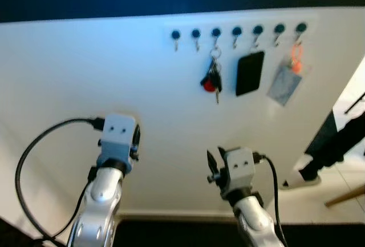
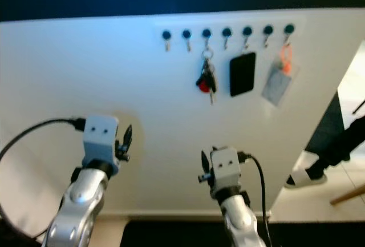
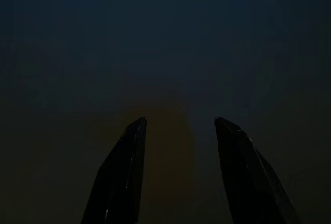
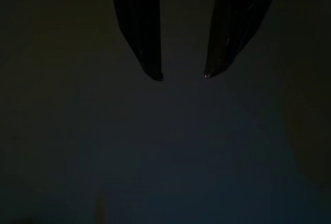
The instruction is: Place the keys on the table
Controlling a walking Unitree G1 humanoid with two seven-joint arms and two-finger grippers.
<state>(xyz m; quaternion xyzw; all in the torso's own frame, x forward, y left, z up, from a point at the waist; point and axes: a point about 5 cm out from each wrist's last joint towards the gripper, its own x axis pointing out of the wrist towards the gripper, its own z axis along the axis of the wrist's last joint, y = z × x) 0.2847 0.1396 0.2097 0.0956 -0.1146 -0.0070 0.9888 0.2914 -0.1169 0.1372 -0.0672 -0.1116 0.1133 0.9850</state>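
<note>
Right gripper (image 1: 212, 166) empty, fingers parted a little in dark wrist view, held low before white wall. Left gripper (image 1: 136, 138) also parted, holding nothing, at my 9 o'clock. Keys (image 1: 213, 79) hang on third hook (image 1: 215, 33) of rack, at 12 o'clock from right gripper, well apart. I judge: raise right arm straight up, open wider, close on ring below hook, lift off upward. Black card (image 1: 250, 73) just beside at keys' 3 o'clock; I avoid snagging it.

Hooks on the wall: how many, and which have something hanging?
7, in one row. From the left: third holds the keys, fifth a black card, seventh a grey tag; the first, second, fourth and sixth are bare.
</note>
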